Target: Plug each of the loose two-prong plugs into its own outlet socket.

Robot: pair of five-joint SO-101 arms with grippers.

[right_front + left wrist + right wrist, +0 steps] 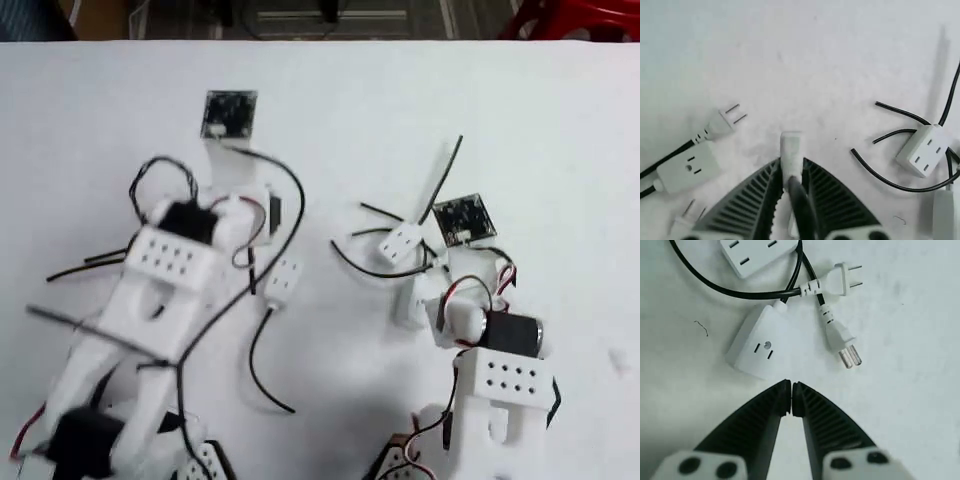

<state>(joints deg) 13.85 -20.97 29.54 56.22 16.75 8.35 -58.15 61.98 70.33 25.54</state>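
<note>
A: What takes up most of the scene?

B: The white bench [400,100], with the left arm [150,290] and the right arm [500,380] side by side over it. Between the 2 arms lies a socket block [283,280], its black tail cord [262,370] curling toward the near edge.

A: Is the left pincer [791,162] holding anything?

B: Yes. It is clenched on a white cord end [790,145] that sticks out just past the fingertips, with a black cord running back between the fingers. I cannot tell whether that end carries prongs.

A: What lies around it?

B: Off to one side, near the pincer, is a grounded socket block [687,170]. Just beside that block a loose plug [722,122] lies flat, its 2 prongs pointing away from it. Well apart on the other side is a wide socket block [920,150] with black cords bending round it.

A: And the right pincer [791,392]?

B: It is clenched on nothing, tips pressed together. Just ahead of the tips lies a near socket block [760,342], face up. A far socket block [757,250] sits beyond it. Beside these lie 2 plugs, neither in a socket: a thick-pronged plug [842,337] near the pincer, and a thin-pronged plug [837,285] farther out. Their cords cross just by the near socket block.
</note>
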